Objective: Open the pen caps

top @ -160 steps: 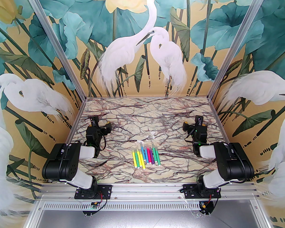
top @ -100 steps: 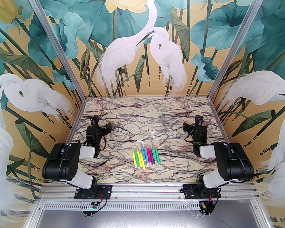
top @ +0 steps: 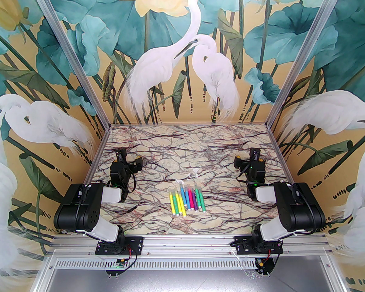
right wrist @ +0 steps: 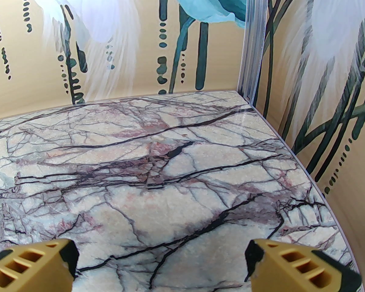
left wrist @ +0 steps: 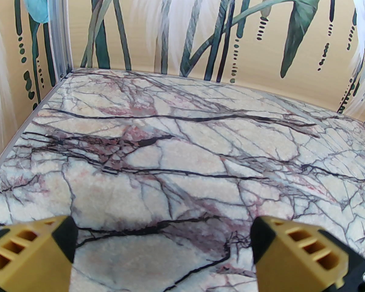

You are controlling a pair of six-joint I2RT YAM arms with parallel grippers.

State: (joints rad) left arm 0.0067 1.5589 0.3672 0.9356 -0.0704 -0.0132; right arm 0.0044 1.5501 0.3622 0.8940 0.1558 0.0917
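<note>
Pens, pen caps just beyond, lie between left gripper and right gripper, both spread wide.

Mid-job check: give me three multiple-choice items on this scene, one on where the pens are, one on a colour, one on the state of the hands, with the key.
1. Where do the pens lie?
A. In a row in the middle of the table
B. Against the back wall
C. In a tray

2. Which colour is on no pen?
A. Yellow
B. Pink
C. Black

3. How are the left hand and right hand?
A. Both open, empty
B. Both shut on pens
C. Left shut, right open

Key:
1 A, the row lies mid-table, apart from both hands.
2 C, the barrels are yellow, green, blue, pink, purple and teal.
3 A, each wrist view shows bare table across a wide gap.
</note>
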